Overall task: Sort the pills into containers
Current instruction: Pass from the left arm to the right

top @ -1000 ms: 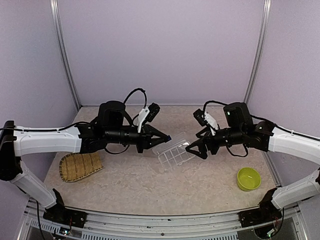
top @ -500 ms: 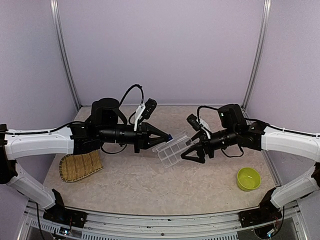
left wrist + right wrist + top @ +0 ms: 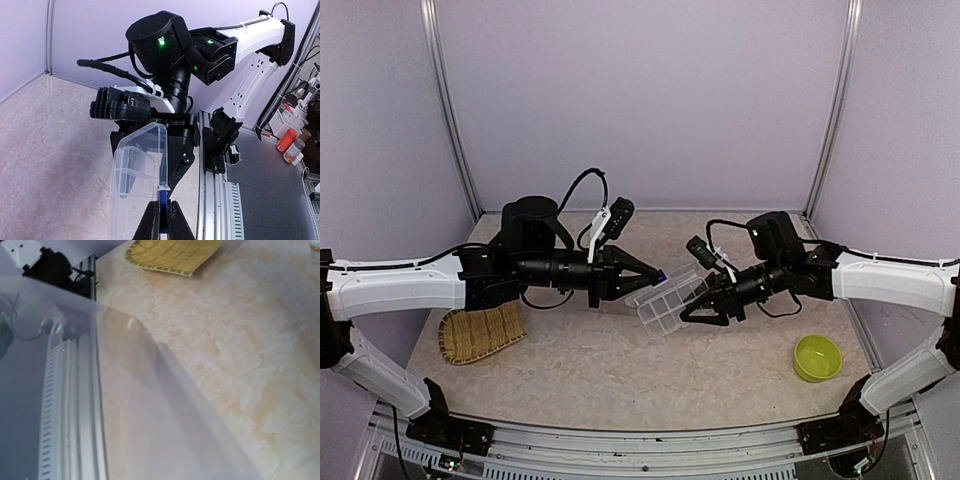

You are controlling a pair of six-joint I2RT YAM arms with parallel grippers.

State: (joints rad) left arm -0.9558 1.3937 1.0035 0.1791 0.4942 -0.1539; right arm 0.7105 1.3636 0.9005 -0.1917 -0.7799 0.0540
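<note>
The container [image 3: 669, 301], a clear compartment box, hangs tilted over the middle of the table. My left gripper [image 3: 656, 273] is shut on the blue latch tab [image 3: 163, 206] of its clear lid [image 3: 142, 160], which stands upright in the left wrist view. My right gripper [image 3: 697, 304] straddles the box's right end, one finger on each side; whether they press on it does not show. In the right wrist view clear plastic [image 3: 125, 415] fills the lower left and my own fingers are hidden. No pills are in view.
A lime-green bowl [image 3: 817, 357] sits at the front right. A woven bamboo tray [image 3: 480, 332] lies at the front left, also in the right wrist view [image 3: 175, 255]. A metal rail [image 3: 650, 440] runs along the near edge. Purple walls enclose the table.
My right gripper has moved left and down onto the box's end and its jaws have narrowed. The left arm shifted slightly left, still holding the tab.
</note>
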